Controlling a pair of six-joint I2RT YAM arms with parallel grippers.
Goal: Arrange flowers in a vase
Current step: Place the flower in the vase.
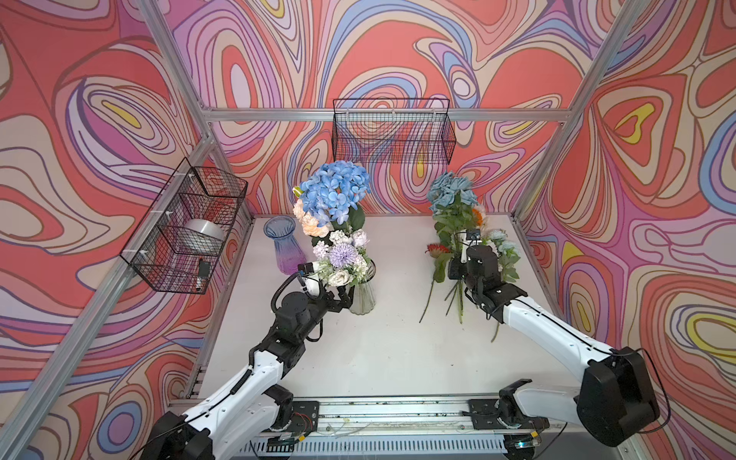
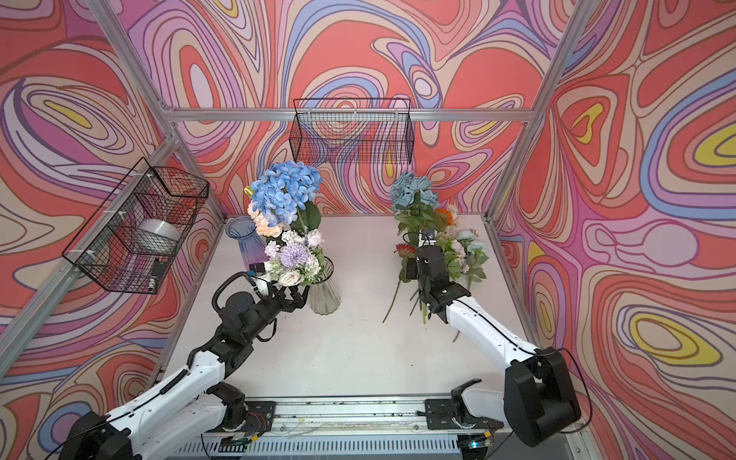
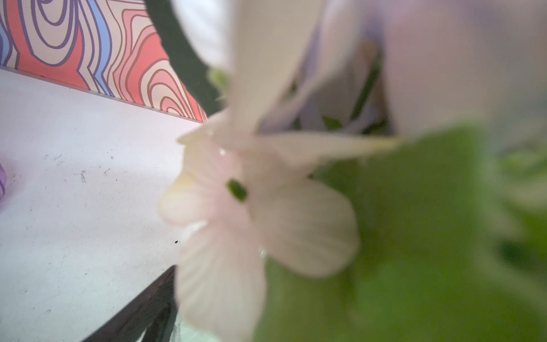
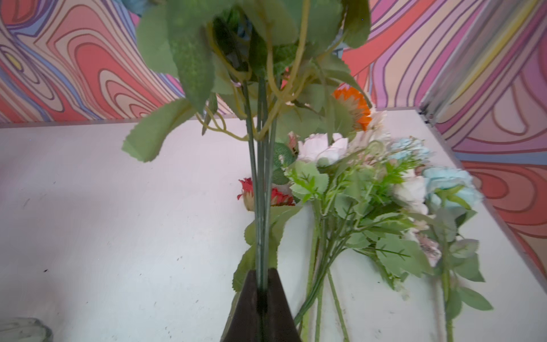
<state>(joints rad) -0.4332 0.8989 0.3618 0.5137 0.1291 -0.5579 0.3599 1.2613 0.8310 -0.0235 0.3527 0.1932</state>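
A clear ribbed vase (image 1: 363, 298) (image 2: 325, 295) stands mid-table and holds flowers: a blue hydrangea (image 1: 334, 191) (image 2: 284, 191), peach and cream roses, and a lilac pompom (image 1: 343, 255). My left gripper (image 1: 345, 296) (image 2: 298, 296) stands open beside the vase's neck, under the blooms. In the left wrist view blurred pale petals (image 3: 225, 207) fill the picture and only one dark finger (image 3: 139, 316) shows. My right gripper (image 1: 460, 273) (image 4: 262, 284) is shut on the green stems of an aqua rose bunch (image 1: 452, 191) (image 2: 412, 191), held upright above the table.
More flowers (image 1: 502, 249) (image 4: 384, 201) lie at the right, among them a red sunflower (image 4: 266, 195) and an orange one (image 4: 353, 109). A blue-purple vase (image 1: 284, 249) stands behind the left arm. Wire baskets hang on the back wall (image 1: 392, 131) and the left wall (image 1: 187, 223).
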